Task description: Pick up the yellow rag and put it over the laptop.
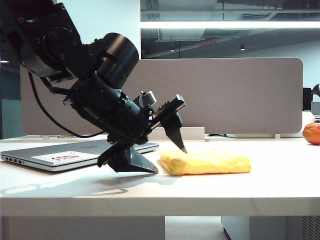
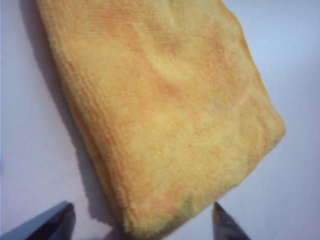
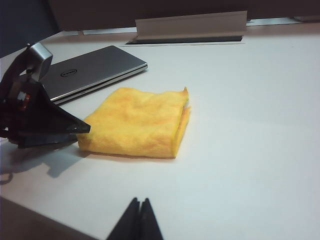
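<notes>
A: Which step is shown?

B: The approach. The left gripper (image 1: pixel 170 160) is held with jaws spread wide at the near end of the yellow rag (image 1: pixel 206 163), which lies folded on the counter (image 1: pixel 250 190) beside the closed laptop (image 1: pixel 75 154).

A: What is called for next?

B: The rag's edge must be straddled, then clamped. The right gripper (image 3: pixel 140 220) is parked apart, jaws closed.

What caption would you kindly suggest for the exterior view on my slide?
Left gripper open at the folded yellow rag's near end, closed laptop behind; right gripper out of view.
</notes>
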### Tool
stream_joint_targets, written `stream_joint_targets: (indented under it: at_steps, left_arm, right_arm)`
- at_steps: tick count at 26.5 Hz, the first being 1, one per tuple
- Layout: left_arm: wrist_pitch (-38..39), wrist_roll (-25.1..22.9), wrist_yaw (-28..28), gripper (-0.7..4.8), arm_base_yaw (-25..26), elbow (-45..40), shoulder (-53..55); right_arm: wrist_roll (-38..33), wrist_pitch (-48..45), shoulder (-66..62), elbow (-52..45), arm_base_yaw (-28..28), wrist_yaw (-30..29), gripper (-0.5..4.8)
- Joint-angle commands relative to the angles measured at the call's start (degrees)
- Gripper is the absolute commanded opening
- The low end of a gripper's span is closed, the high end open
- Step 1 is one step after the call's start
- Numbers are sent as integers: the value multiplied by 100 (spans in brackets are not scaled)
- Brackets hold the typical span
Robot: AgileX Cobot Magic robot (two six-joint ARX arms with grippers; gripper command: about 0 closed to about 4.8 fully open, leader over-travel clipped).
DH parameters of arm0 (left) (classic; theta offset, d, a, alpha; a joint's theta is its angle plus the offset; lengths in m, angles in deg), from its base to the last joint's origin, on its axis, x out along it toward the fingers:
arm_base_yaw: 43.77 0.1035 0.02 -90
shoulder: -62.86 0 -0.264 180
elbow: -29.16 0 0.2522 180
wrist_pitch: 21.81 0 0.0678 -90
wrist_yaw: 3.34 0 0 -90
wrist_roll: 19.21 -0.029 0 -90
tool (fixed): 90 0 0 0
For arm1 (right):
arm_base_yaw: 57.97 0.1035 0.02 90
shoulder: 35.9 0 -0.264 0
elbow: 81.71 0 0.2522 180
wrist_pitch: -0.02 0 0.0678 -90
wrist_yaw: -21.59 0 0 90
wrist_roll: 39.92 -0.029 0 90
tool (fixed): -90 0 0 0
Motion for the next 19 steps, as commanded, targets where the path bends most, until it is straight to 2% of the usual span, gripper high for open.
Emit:
stream_joint_targets:
  at_steps: [1,7,9,10,11,12,18,19]
  left_arm:
    - [-90,15,4,339,-70,4,85]
    - [-160,17,15,335,-79,260,374]
    - [-116,15,28,310,-94,383,498]
    - [-181,13,7,247,-116,393,531]
    - [-212,13,9,218,-116,396,538]
    - [-208,4,7,157,-116,420,544]
    - [-522,-28,33,-3,-116,446,542]
    - [-614,-28,35,-6,-116,448,538]
  right_arm:
    - [-4,-68,7,-22,-2,-7,-6]
    - [-4,-68,7,-22,-2,-7,-6]
    - [-4,-68,7,-22,-2,-4,-6]
    - [-4,-68,7,-22,-2,-7,-6]
    - [-4,-68,7,-22,-2,-7,-6]
    - [-4,-68,7,-22,-2,-7,-6]
    - [-4,-68,7,-22,-2,-7,-6]
    - [-4,-68,7,-22,-2,-4,-6]
